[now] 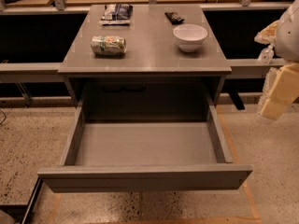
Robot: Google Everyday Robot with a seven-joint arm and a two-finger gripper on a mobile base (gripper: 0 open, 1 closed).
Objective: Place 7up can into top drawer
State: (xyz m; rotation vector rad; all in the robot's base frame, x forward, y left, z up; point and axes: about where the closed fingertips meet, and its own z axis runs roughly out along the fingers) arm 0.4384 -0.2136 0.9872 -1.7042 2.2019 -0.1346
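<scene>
In the camera view, you have the 7up can [108, 45] lying on its side at about 10 o'clock on the smooth grey cabinet top [149, 57], a dented-looking cylinder with green-and-white print. The round white bowl [190, 36] stands upright at 2 o'clock, well apart from it. A flat dark snack packet [174, 17] lies at 1 o'clock and a crinkled packet [116, 13] at 11. Below, the top drawer [145, 177] is pulled out, a shallow grey box with a matte floor. Your gripper [275, 97], blocky and cream-coloured, hangs at 3 o'clock beside the cabinet; you cannot tell whether it is apart or together.
</scene>
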